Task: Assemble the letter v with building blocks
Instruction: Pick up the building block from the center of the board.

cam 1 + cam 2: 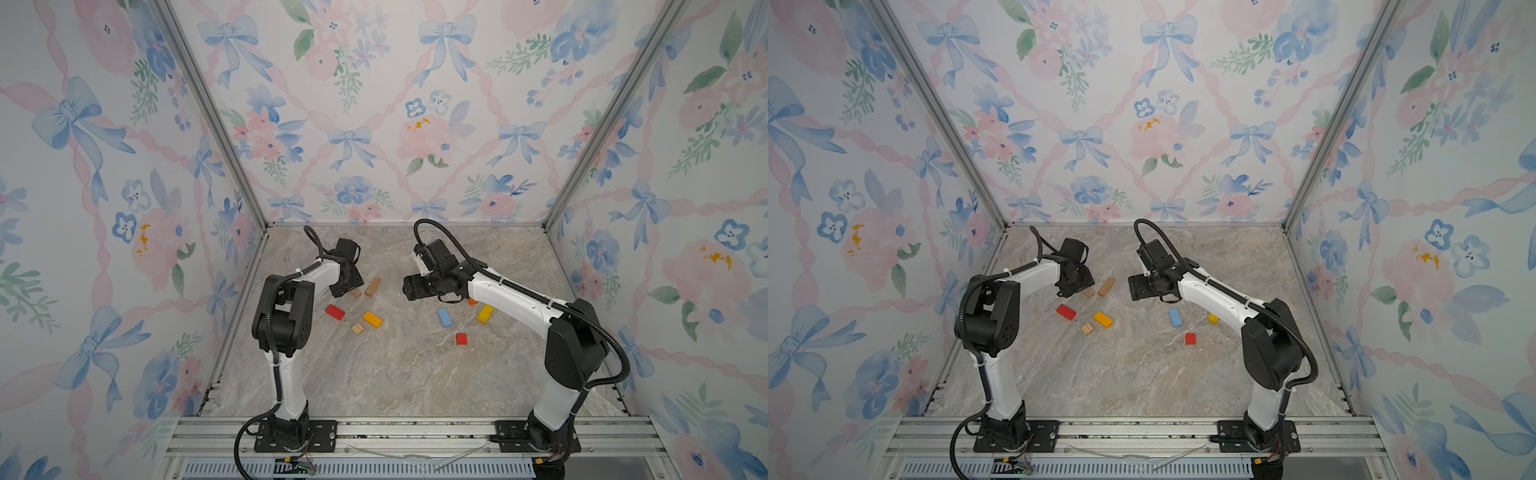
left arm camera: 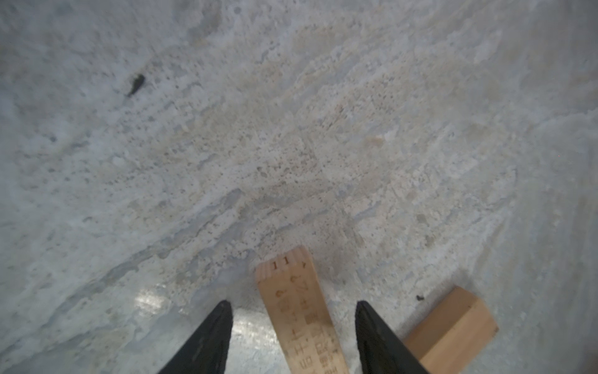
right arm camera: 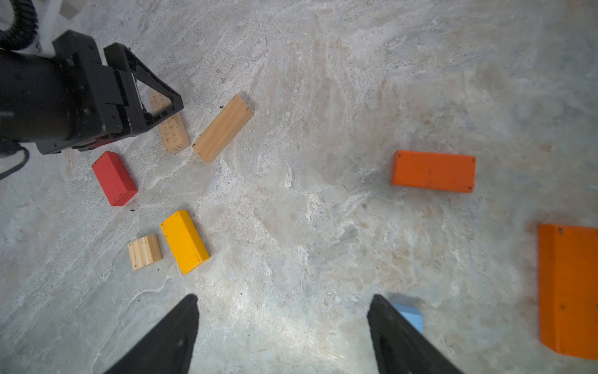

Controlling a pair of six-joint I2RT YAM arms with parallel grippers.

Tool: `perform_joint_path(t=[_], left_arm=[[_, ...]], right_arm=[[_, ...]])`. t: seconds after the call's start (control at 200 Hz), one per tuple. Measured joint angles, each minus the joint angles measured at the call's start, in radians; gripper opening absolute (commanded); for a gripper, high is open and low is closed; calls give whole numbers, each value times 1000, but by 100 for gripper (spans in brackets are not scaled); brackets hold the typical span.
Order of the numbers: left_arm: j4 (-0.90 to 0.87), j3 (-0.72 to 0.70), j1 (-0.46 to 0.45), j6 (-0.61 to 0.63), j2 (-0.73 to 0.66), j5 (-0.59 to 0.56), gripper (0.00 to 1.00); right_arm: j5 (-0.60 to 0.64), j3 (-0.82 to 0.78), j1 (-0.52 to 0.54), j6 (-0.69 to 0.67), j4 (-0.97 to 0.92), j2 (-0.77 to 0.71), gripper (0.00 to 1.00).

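Both finger pairs released: left fingers point(image 2: 207, 340) straddle printed natural-wood bar block point(image 2: 291, 285), gaps each side, just left of centre in both top views; right fingers point(image 3: 168, 336) empty. Centre on bar, close w/o nudging plain wooden bar point(image 2: 453, 327) beside it. No containers; other blocks loose on marbled worktop point(image 1: 399, 374).

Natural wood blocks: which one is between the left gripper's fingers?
The block printed with markings, lying inside the open left gripper. The plain bar lies outside it; the ridged piece sits beside the yellow block.

Soft, even light; left wrist view blurred, tabletop point(image 2: 149, 299) glaring.
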Motion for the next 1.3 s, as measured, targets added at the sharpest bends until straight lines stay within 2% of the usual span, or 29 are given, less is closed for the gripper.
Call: perform_joint_path(t=[0.32,0.485,0.63,0.81,0.91,1.1,1.3], left_arm=[[-13,64,-12,1,49,-23,53],[-30,65,-26,6,49,-39,42],[-42,63,-36,8,49,-63,38],[-42,52,-39,21,44,-74,19],[-40,48,-39,28,41,-74,17],[-40,47,-39,27,40,-74,2],[-53,43,-37,11,29,-71,0]], right_arm=[[19,0,0,-3,-35,0,84],[26,-11,0,-3,-40,-2,84],[26,-35,0,-3,-40,-5,84],[26,-50,0,-3,-40,-11,84],[26,-53,0,-3,-39,-17,84],[26,-63,0,-2,-39,-29,84],[26,-64,0,0,-40,-29,84]])
